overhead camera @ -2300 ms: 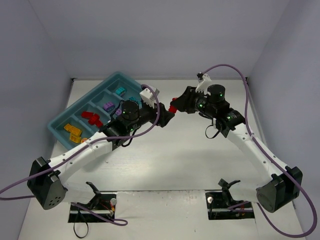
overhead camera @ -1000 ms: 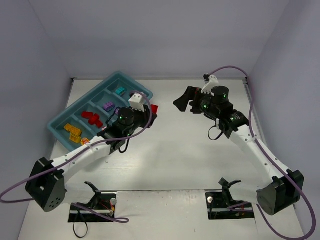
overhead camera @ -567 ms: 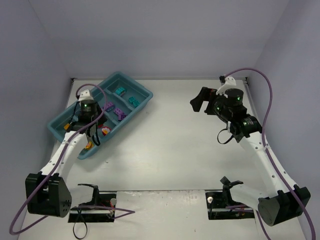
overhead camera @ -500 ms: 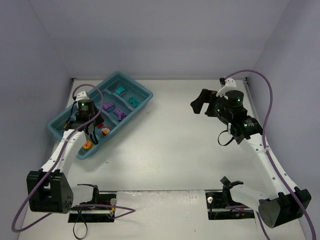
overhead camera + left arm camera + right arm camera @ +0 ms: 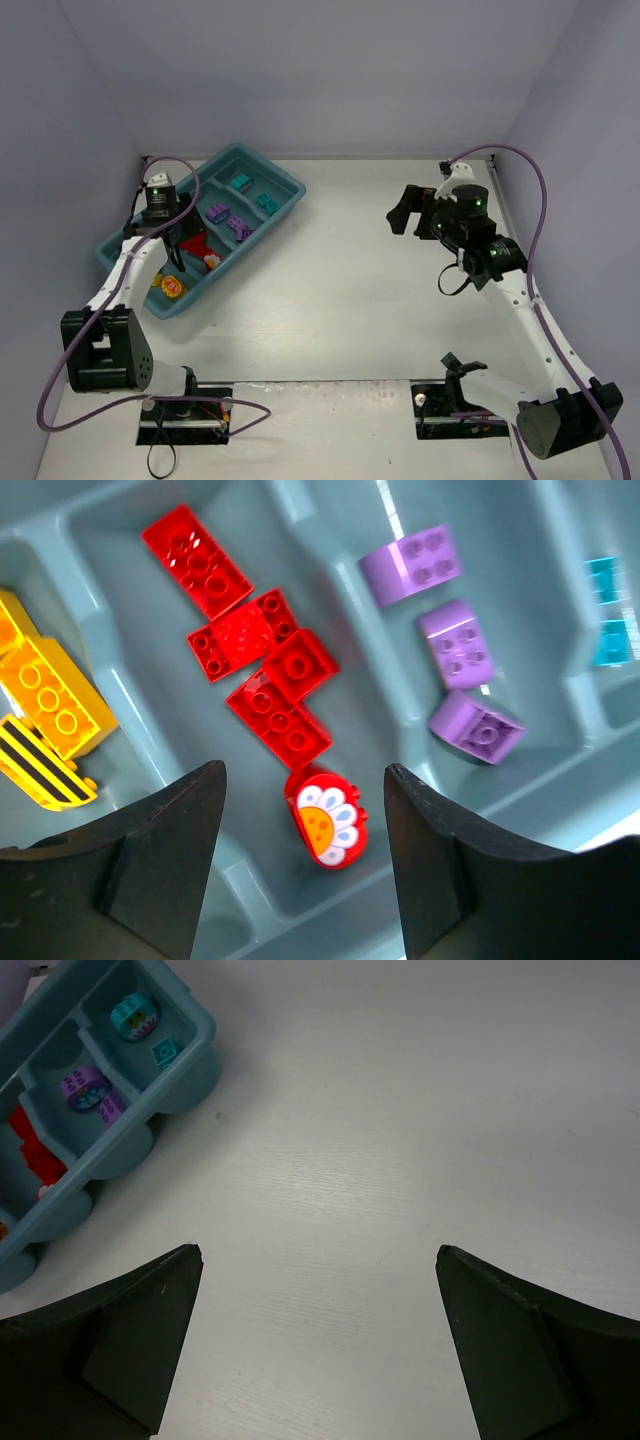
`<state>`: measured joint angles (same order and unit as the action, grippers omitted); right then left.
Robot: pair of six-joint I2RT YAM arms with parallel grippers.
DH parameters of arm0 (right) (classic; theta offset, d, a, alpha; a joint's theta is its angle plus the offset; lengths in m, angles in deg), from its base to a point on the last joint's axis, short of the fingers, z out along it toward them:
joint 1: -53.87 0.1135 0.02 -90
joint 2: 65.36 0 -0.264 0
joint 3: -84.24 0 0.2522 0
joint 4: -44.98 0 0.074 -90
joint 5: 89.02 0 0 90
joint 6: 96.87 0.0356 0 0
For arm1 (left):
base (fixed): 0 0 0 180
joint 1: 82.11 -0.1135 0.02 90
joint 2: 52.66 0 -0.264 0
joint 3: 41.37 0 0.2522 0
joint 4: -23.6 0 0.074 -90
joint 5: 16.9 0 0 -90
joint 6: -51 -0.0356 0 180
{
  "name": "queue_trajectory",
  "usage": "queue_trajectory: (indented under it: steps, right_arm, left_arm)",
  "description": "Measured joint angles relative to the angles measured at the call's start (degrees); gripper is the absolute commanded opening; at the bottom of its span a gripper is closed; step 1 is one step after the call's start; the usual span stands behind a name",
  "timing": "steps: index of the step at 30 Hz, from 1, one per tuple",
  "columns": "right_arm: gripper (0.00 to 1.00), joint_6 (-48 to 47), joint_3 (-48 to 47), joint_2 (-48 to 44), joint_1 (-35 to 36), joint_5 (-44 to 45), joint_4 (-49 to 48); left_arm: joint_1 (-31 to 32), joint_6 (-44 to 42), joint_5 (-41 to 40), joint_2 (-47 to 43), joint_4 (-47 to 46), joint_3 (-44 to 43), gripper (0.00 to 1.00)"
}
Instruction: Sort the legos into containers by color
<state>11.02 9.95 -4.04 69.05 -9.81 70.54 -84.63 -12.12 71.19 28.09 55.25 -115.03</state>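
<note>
Teal-blue tray (image 5: 293, 186) sits far left on the white table (image 5: 350, 300), angled, one end near-left and the other far-right. Four compartments, colours run from the near-left end: orange-yellow legos (image 5: 45, 695), then red legos (image 5: 245, 635), then purple legos (image 5: 455, 645), teal legos (image 5: 610, 620) at the far-right end. All legos seen are inside the tray. Red compartment: four flat red bricks bunched together, touching or overlapping, plus one rounded red piece with a white flower print (image 5: 328, 818) lying just beside them on the compartment floor. Purple compartment: three bricks, slightly apart. Yellow compartment: two studded bricks and one with black stripes, mostly at frame edge. Teal pieces are cut off at the wrist view's edge, count unclear there. Left gripper (image 5: 303, 780) hangs above the red compartment, fingers parted partway, nothing between them, the flower piece directly below the gap but not gripped. Right gripper (image 5: 318, 1252) is over bare table on the far right side, well apart from the tray, fingers spread wide, holding nothing.
</note>
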Motion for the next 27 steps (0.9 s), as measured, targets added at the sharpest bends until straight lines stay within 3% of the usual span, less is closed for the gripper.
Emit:
queue_trajectory:
  steps: [5,8,11,16,27]
  right_arm:
    - [1.00,-0.44,0.00,-0.33,-0.28,2.99,1.01]
    - [1.00,-0.94,-0.04,-0.76,-0.55,4.98,1.70]
    - [1.00,-2.36,-0.61,-1.18,-0.55,6.67,2.25]
    - [1.00,-5.86,-2.49,-2.45,-0.52,8.48,2.32]
    - [1.00,-9.64,-2.51,-17.88,-0.55,11.61,3.50]
  left_arm:
    - [1.62,-1.27,1.11,-7.32,2.97,-0.26,0.62]
    - [5.60,-2.43,1.73,-15.45,5.64,-0.33,0.63]
    - [10.80,-3.28,2.19,-23.96,8.92,-0.35,0.73]
    - [14.01,-3.39,2.05,-38.16,16.24,-0.74,0.74]
    - [16.79,-5.35,-4.57,-54.29,30.40,-9.33,0.76]
